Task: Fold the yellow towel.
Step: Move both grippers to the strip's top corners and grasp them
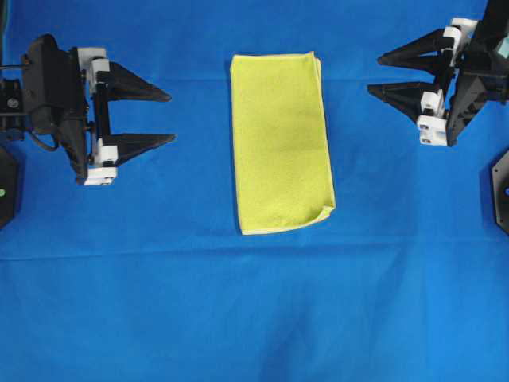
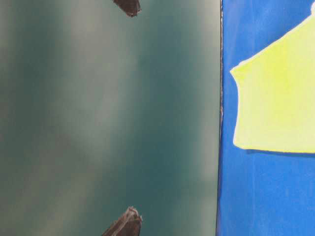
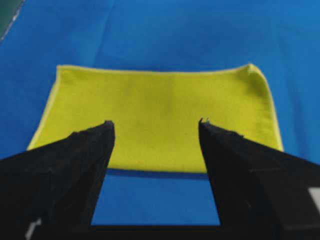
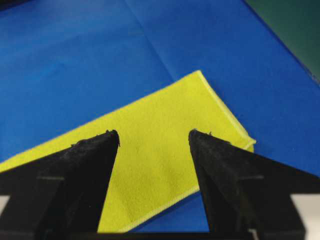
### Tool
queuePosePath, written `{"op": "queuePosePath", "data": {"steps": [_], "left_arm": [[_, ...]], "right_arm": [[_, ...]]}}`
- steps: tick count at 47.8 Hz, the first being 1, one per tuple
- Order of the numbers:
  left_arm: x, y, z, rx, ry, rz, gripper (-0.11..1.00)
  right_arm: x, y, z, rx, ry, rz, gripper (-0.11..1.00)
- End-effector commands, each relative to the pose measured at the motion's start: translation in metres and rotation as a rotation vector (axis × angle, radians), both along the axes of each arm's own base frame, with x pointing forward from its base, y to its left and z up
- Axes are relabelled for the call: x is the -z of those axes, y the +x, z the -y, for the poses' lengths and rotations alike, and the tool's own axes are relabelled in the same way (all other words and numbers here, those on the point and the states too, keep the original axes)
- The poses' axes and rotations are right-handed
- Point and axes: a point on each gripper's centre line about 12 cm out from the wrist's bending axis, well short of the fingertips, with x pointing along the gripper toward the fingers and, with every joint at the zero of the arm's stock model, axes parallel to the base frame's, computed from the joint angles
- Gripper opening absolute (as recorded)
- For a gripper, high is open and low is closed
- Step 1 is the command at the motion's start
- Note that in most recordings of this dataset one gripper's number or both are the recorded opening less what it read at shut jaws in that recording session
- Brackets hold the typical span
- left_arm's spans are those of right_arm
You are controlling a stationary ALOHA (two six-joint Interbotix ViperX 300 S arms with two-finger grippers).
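- Nearest in my left wrist view: left gripper (image 3: pixel 156 122), jaws spread wide with nothing between them. Only blue cloth (image 3: pixel 150 30) and towel show in the gap.
- Just past those tips, the yellow towel (image 3: pixel 155 107) lies flat as a long rectangle, its long edge facing me, with the thin pale hem visible along the far side and both ends.
- My right wrist view gives the same story: right gripper (image 4: pixel 154 134) fully spread and empty, the towel (image 4: pixel 160 130) lying at a slant beyond the tips, one corner pointing right.
- Overhead, the towel (image 1: pixel 280 142) sits in the middle of the blue cloth (image 1: pixel 238 318), folded to a narrow strip running top to bottom. Its lower right corner is slightly rumpled, and layered edges show at the upper right.
- Left gripper (image 1: pixel 171 116) stands well apart on the towel's left, right gripper (image 1: pixel 374 73) well apart on its right. Neither touches it.
- Table-level view is mostly a blurred green surface (image 2: pixel 108 123); two dark fingertips (image 2: pixel 129 6) poke in at top and bottom, and the towel (image 2: pixel 275 103) is at the right edge.
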Motion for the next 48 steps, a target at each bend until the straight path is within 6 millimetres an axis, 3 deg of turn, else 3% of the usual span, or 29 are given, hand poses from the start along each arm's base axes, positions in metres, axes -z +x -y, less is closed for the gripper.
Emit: {"op": "queuePosePath", "data": {"steps": [1,13,22,29,37,48], "left_arm": [[-0.010,0.009,-0.009,-0.028,0.001,0.031,0.65],[0.008,0.043,-0.047,-0.122,-0.014,-0.046,0.65],[0.040,0.072,-0.082,-0.190,-0.038,-0.127,0.65],[0.067,0.092,-0.106,-0.230,-0.052,-0.169,0.65],[0.095,0.106,-0.129,-0.268,-0.066,-0.203,0.65],[0.129,0.109,-0.158,-0.324,-0.084,-0.245,0.65]], "right_arm": [[-0.007,0.009,0.010,0.029,0.003,-0.005,0.62],[0.019,0.034,0.048,0.123,0.030,-0.205,0.62],[0.034,0.057,0.070,0.149,0.036,-0.296,0.62],[0.061,0.067,0.084,0.163,0.070,-0.359,0.62],[0.094,0.080,0.096,0.157,0.107,-0.403,0.62],[0.122,0.093,0.113,0.165,0.137,-0.431,0.61]]}}
